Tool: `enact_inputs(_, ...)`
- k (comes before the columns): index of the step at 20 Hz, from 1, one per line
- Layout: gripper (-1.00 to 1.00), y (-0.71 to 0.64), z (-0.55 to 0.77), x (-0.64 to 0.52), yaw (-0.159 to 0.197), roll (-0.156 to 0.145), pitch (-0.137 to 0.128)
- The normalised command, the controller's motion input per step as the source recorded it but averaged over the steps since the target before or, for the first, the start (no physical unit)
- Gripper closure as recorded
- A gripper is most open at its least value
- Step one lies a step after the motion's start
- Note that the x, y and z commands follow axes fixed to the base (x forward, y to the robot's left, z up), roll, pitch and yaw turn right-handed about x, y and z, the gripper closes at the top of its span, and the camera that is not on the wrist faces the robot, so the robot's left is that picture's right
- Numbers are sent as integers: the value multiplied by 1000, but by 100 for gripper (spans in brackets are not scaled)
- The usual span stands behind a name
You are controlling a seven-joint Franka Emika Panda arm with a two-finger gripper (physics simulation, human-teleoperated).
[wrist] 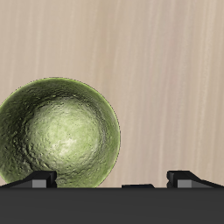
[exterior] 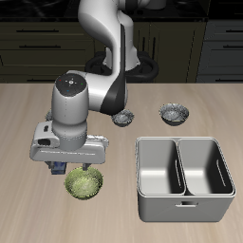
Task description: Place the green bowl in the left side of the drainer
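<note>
The green bowl (exterior: 84,185) is yellow-green with a mottled inside and sits upright on the table near its front edge. My gripper (exterior: 73,171) hangs just above the bowl's back rim, open and empty. In the wrist view the green bowl (wrist: 57,133) lies close below, off to one side of the gripper's centre, and the two fingers (wrist: 35,180) stand wide apart. The drainer (exterior: 140,180) is a large grey metal tub with two deep compartments, both empty. It stands beside the bowl, across a short gap of table.
Three small grey patterned bowls (exterior: 123,118) (exterior: 174,114) sit farther back, one of them behind the drainer. The robot's arm and base (exterior: 109,38) rise at the back of the table. Dark kitchen cabinets stand behind the table.
</note>
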Motion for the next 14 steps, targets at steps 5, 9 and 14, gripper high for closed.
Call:
enact_inputs(5,-100,81,-265,2,-7,17,31)
enact_inputs(9,-100,18,-320,14,-5,21,43)
enact_inputs(14,100,-39,-366,13,-32,8,43)
